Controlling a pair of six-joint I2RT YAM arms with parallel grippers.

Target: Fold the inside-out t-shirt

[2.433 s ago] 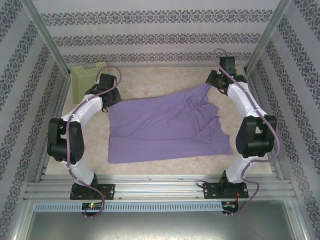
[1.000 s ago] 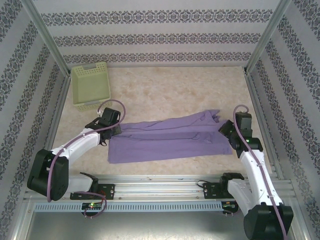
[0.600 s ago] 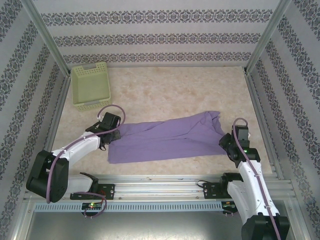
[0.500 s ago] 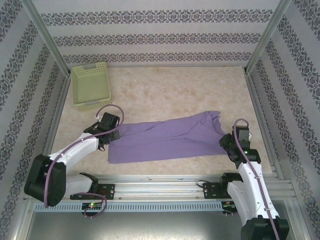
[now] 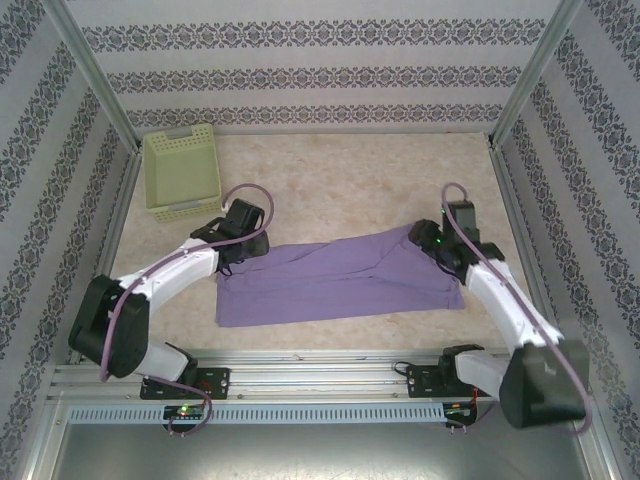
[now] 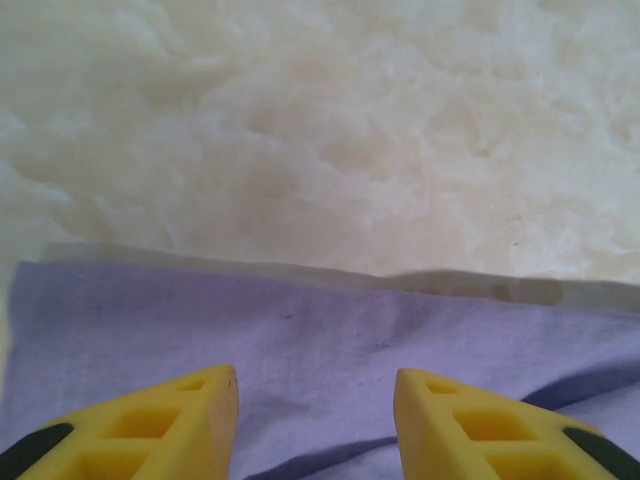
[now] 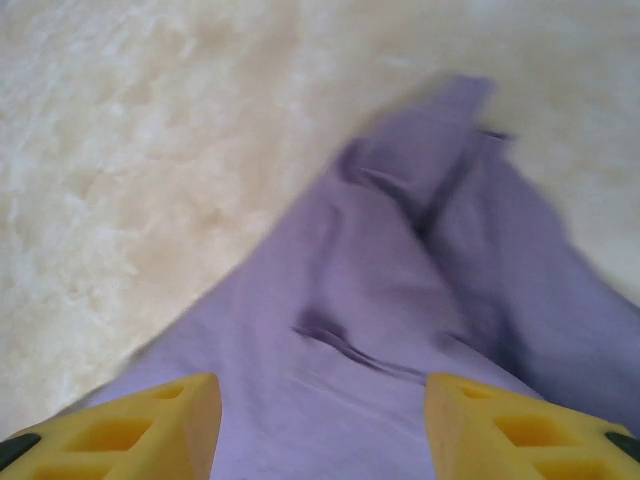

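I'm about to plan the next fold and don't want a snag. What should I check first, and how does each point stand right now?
1. Left end effector open, gripping nothing: ok.
2. Right end effector open, gripping nothing: ok.
3. T-shirt wholly on the table: ok.
4. T-shirt lying smooth: not ok, it is rumpled at its right end.
5. Basket apart from the T-shirt: ok.
6. Which face is turned outward: cannot tell.

Bright, even light, faint shadows (right wrist view blurred)
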